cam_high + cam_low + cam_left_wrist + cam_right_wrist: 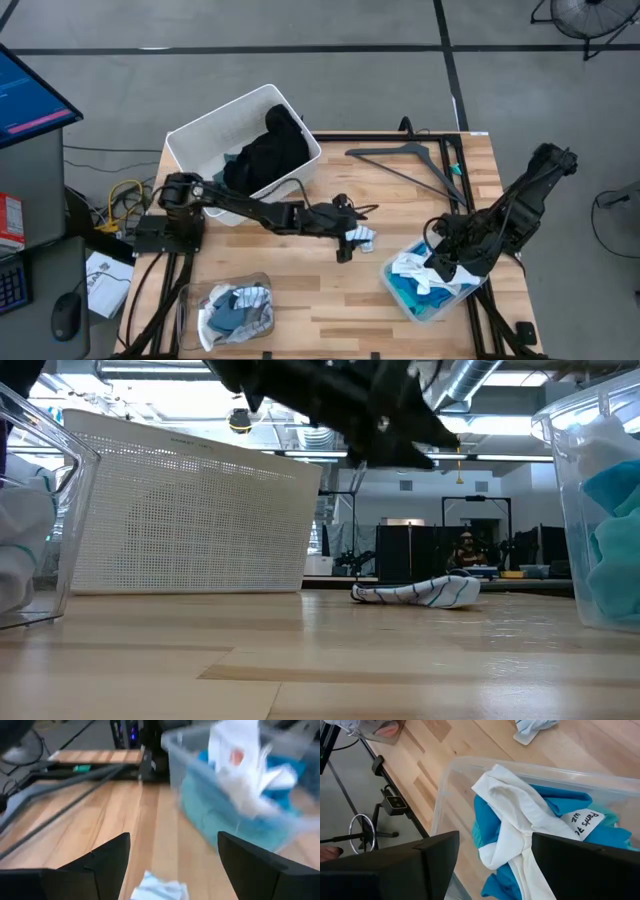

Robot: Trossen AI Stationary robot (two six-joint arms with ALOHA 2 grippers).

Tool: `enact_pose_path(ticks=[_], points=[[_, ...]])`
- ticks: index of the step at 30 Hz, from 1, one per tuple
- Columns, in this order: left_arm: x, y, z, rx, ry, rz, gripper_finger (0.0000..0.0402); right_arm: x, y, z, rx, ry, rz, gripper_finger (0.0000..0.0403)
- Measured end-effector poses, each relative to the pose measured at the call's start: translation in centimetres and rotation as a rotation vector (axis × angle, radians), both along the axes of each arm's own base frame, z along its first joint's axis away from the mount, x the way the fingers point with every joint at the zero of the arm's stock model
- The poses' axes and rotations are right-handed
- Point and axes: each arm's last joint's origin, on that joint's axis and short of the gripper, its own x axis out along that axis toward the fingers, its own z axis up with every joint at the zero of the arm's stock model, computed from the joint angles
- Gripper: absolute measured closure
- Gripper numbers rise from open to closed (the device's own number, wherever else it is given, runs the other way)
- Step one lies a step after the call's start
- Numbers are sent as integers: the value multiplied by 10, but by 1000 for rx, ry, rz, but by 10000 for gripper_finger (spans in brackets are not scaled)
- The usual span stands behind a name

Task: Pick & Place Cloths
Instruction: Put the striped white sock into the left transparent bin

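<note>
A small white cloth with teal stripes [361, 237] [415, 592] [160, 890] lies flat on the table's middle. My left gripper [350, 245] [172, 837] hangs open well above it, touching nothing. My right gripper [440, 265] [495, 837] is open over a clear bin [392, 278] [470, 762] on the table's right, above a white garment [515, 815] lying on turquoise cloth [560, 800]. Black cloths [270, 150] fill a white bin [200, 140].
A black hanger [410, 165] lies by the far right edge. A second clear bin [235, 305] [40, 510] with grey and white cloths sits at the near left. The white bin [190, 510] stands at the far left. Bare wood lies between the bins.
</note>
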Motion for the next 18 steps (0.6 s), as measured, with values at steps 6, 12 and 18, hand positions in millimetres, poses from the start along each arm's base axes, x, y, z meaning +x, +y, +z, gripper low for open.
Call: enact_pose_path(ticks=[6, 12, 18], points=[[7, -1, -34, 30, 88, 66, 121, 5, 5, -4, -13, 13, 1, 159], [9, 0, -62, 33, 172, 130, 121, 8, 9, -5, -6, 8, -1, 159], [10, 0, -87, 15, 238, 152, 121, 10, 10, -3, 8, -18, -6, 159]])
